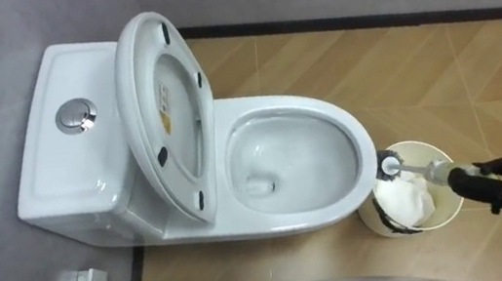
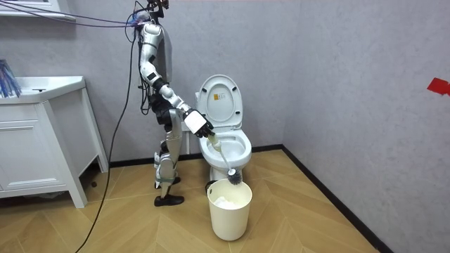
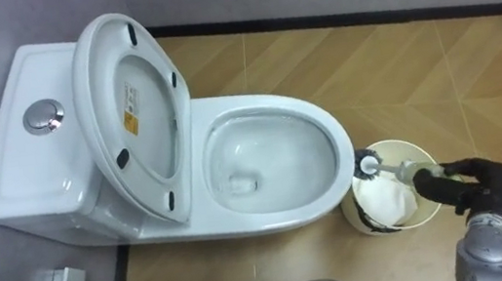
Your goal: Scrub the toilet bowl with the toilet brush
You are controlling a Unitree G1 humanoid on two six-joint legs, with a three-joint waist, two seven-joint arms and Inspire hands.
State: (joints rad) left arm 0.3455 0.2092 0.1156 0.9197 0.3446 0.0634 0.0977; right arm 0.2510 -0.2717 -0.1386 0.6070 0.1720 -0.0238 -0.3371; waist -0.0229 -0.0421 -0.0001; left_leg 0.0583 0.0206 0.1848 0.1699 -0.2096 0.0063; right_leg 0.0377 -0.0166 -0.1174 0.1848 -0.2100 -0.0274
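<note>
We hold the toilet brush (image 2: 232, 173) in our right hand (image 2: 199, 124); its handle slants down from the hand, and its head hangs just over the cream bin (image 2: 230, 209) below. Just beyond the hand stands the toilet (image 2: 238, 146), its lid (image 2: 220, 102) raised. Well behind the hand is a white cabinet (image 2: 42, 147).

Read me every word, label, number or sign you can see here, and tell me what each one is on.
Nothing here can be read.
The sticker inside the raised toilet lid: white with a yellow patch, print too small to read.
The red patch on the wall in the room view: no lettering can be made out.
</note>
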